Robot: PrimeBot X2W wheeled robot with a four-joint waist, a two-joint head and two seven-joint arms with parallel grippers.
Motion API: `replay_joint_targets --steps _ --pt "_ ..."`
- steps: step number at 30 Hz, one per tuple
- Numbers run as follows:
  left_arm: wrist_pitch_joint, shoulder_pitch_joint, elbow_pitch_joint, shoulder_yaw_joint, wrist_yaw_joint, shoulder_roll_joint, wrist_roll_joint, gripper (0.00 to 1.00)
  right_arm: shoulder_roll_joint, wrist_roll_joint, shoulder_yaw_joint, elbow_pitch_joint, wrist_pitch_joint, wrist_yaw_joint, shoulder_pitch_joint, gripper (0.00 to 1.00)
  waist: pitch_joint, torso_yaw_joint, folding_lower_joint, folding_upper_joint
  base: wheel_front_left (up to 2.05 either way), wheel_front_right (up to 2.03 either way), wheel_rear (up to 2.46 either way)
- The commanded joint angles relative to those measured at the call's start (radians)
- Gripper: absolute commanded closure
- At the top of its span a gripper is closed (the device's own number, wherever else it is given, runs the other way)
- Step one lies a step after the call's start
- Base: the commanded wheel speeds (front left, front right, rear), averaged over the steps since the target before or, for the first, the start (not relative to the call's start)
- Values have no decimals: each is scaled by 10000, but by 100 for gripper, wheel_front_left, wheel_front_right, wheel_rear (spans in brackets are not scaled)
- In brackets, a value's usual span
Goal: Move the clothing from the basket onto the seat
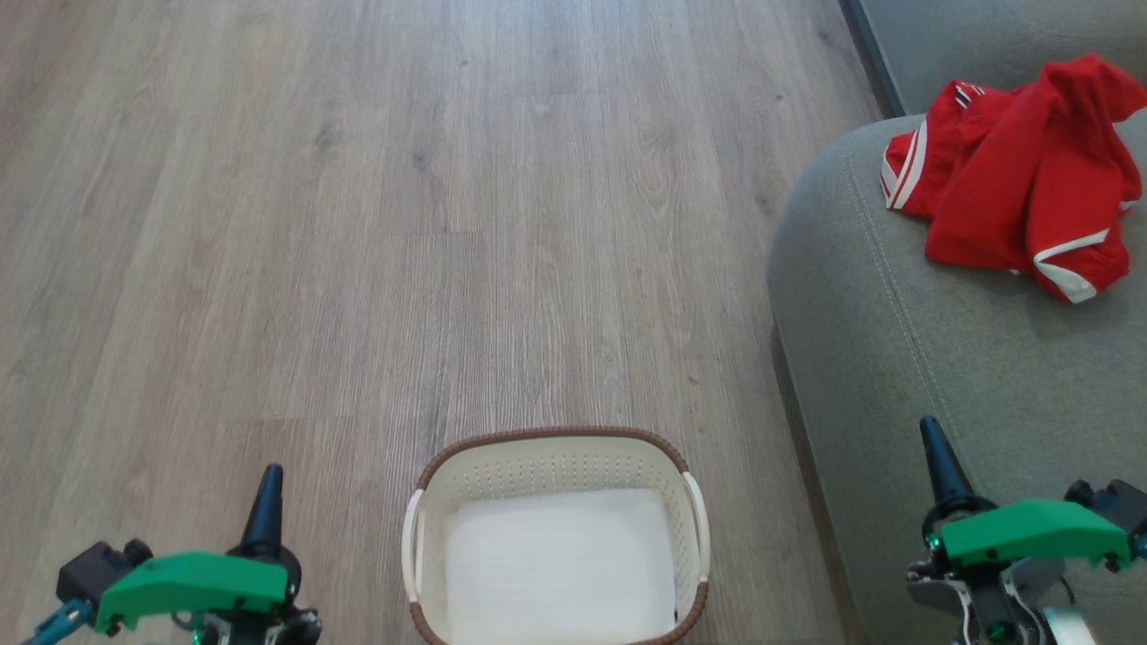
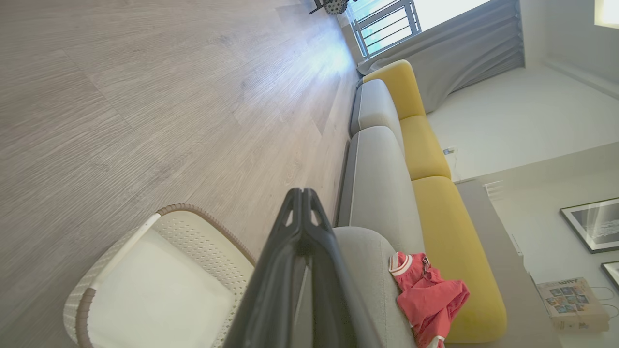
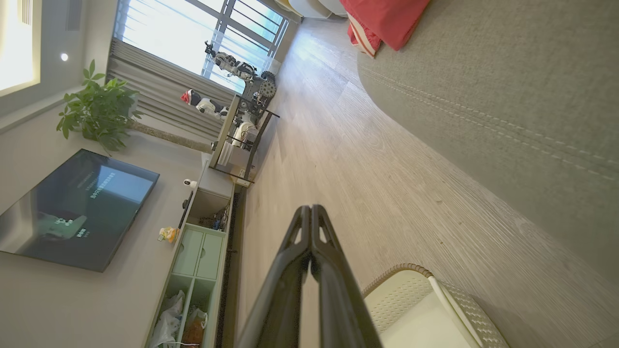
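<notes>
Left of the basket, the left gripper hangs with its fingers pressed together. The basket stands on the wood floor, its white bottom showing. To its right, the right gripper is also pressed closed, by the seat. The red clothing lies crumpled on the seat, well apart from the basket.

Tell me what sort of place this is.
Most likely a home living room: a long sofa with yellow back cushions, a wall-mounted television over a low cabinet, and a curtained window.

Pale wood-plank floor, bright window
</notes>
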Motion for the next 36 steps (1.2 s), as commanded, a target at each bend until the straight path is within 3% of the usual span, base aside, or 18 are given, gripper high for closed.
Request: replay_joint_targets --steps 1,36 --pt "88 -598 -270 395 -108 53 -217 100 -2 241 75 -439 65 -1 -545 100 3 2 0 0 0 0 0" --pt "1111 -1297 -195 1398 -1016 -293 -3660 100 24 4143 -440 -732 1094 -2 -765 100 111 59 0 0 0 0 0"
